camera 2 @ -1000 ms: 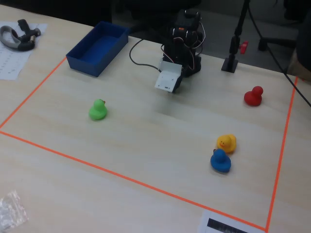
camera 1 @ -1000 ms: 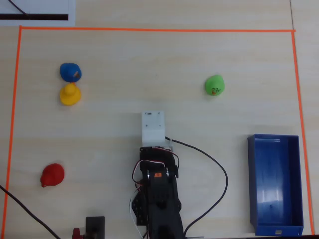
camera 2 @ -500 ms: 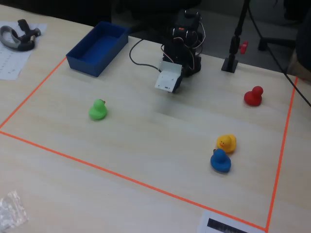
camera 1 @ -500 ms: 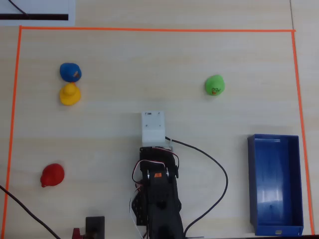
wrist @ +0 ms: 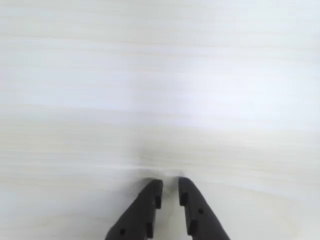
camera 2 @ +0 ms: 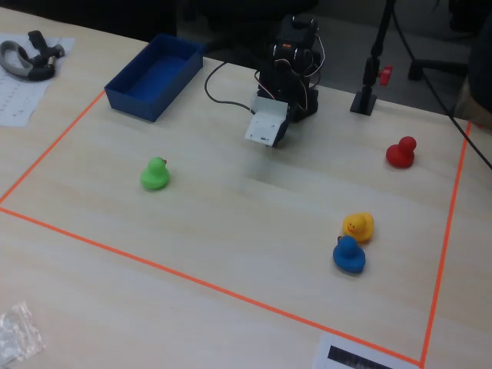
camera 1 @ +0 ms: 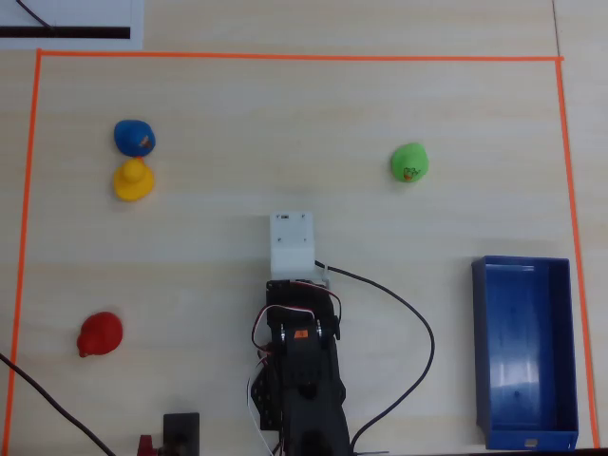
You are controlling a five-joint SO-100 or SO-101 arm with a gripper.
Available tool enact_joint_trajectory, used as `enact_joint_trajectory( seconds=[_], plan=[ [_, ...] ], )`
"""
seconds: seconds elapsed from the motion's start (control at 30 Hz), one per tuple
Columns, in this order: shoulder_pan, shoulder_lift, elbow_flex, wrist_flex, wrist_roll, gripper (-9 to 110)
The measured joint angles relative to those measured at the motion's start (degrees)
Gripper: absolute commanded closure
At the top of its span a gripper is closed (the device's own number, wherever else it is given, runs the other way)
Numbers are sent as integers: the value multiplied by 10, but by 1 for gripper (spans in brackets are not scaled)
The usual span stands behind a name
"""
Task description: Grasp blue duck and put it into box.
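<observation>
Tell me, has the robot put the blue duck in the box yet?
Not yet. The blue duck sits on the table beside the yellow duck, and the box is empty. The hand is nearly closed, holds nothing and is over bare table. Reaching, grabbing and dropping are all left.

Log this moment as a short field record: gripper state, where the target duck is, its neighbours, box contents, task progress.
gripper: gripper over bare table, jaws nearly closed, holding nothing
blue duck: blue duck on the table at upper left in the overhead view, not grasped
nearest neighbour: yellow duck right beside it, apparently touching
other ducks: green duck at centre right, red duck at lower left, overhead view
box: box at lower right in the overhead view, empty
boundary: orange tape outlines the work area
progress: grasp not yet made
</observation>
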Motion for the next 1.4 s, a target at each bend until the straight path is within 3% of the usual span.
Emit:
enact_joint_trajectory(
  seconds=[1.0,1.1,1.3,1.4],
  plan=[
    [2,-7,-14,11,-25,101],
    [-3,-86,-103,44,-49,100],
    [-129,-396,-405,62,37,73],
    [-173,-556,-564,33,48,68]
  ],
)
